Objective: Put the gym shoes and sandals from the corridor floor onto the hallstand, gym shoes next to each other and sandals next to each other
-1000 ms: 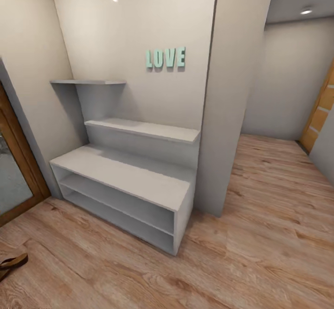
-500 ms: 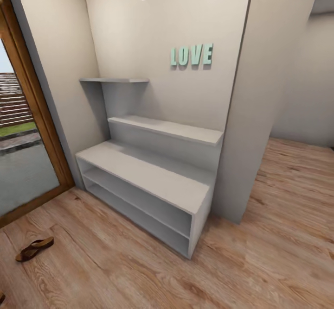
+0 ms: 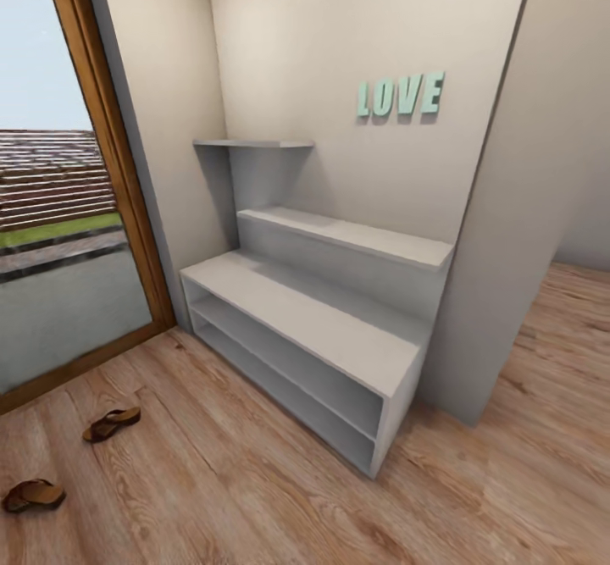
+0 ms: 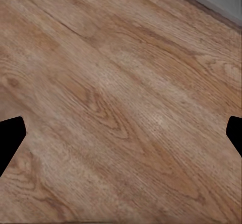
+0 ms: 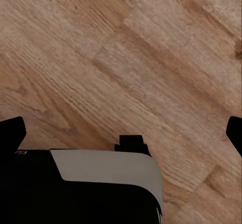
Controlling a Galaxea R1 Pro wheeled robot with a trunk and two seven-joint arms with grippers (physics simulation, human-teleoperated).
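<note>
1. Pincers, both arms, wrist views: the left gripper point(image 4: 121, 133) and the right gripper point(image 5: 121, 133) each show two dark fingertips at opposite edges of the picture, spread wide, with nothing between them but bare plank floor.

2. Head view, target items: two sandals on the wood floor point(image 3: 254, 497), well apart from each other. The nearer sandal point(image 3: 33, 495) lies by the lower left edge; the farther sandal point(image 3: 111, 423) lies closer to the glass door point(image 3: 59, 243). Gym shoes: not located in these pictures.

3. Head view, destination: the shoe rack point(image 3: 313, 328) stands against the wall under the "LOVE" letters point(image 3: 400, 95); its bench top and two low open shelves hold nothing.

4. Left wrist view: plank floor, with a strip of grey at one corner, too little to identify.

5. Right wrist view: plank floor, plus a dark and white part of the robot's own body point(image 5: 101, 183).

6. Handling note, judged: the step in hand is the approach to the sandals. Best done by squaring the base to one sandal, stopping short of it, and lowering spread fingers across its narrow width.
</note>
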